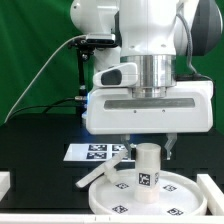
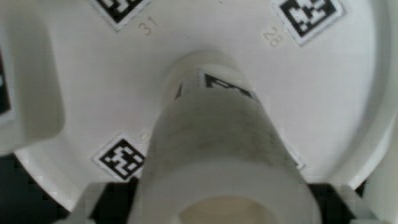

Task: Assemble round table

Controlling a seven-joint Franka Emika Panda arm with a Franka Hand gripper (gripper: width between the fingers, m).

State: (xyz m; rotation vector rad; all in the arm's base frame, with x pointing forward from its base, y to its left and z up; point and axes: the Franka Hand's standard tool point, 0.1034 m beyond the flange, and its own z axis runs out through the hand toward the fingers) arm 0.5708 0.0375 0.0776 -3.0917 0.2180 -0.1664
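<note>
Within the claw [image 1: 147, 150] sits a smooth cylindrical leg [image 1: 148, 172].

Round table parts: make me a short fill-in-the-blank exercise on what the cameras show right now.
The leg stands ____ on the disc.
The gripper is shut on the ____.
The foot piece is shaped like a ____.
Missing words: upright, leg, cross.

Smooth white plastic
The round disc [image 1: 185, 192] and cylindrical leg [image 1: 148, 158] look matt white plastic; the desk [image 1: 35, 150] is matt black.
</note>
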